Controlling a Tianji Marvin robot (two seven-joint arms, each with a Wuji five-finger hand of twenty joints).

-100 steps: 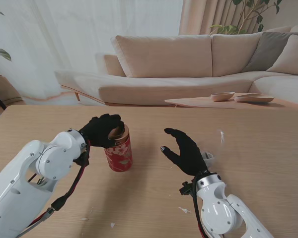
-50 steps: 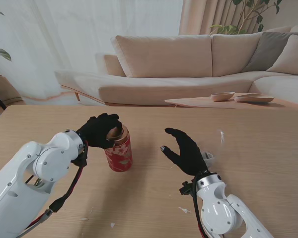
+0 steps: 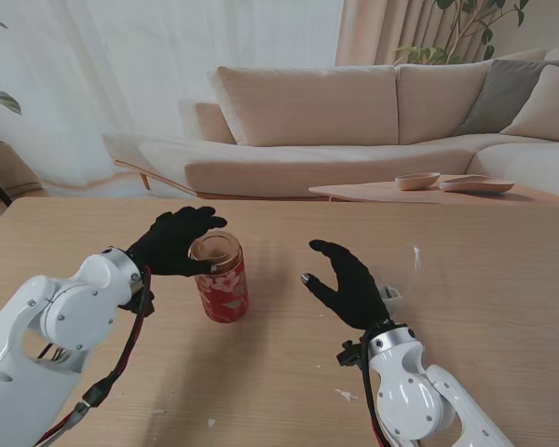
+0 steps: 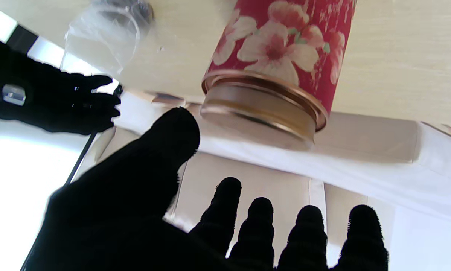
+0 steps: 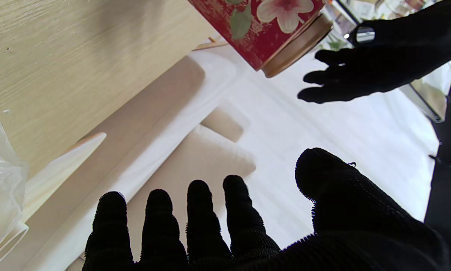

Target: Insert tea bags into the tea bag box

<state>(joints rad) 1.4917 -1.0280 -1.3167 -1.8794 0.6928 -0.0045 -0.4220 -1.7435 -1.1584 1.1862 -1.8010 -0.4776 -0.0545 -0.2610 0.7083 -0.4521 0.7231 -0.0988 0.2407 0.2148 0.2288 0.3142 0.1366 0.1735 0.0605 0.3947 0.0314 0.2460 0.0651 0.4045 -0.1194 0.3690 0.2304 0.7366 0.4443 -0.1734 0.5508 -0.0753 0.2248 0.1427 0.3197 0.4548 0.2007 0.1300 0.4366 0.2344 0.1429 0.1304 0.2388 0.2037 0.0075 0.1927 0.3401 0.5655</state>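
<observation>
One red floral tea canister (image 3: 223,278) with a gold rim stands upright on the wooden surface (image 3: 466,279); no writing is legible. The left hand (image 3: 170,242) hovers beside its mouth, fingers spread, empty. The right hand (image 3: 347,282) is likewise spread, well apart.

Both arms wear glossy white rounded shells with small dark screws, ending in silver wrist rings. The left hand (image 3: 172,242) and right hand (image 3: 347,282) are five-fingered, sheathed in black knit gloves. Black and red cables (image 3: 121,358) loop beside the left forearm.
</observation>
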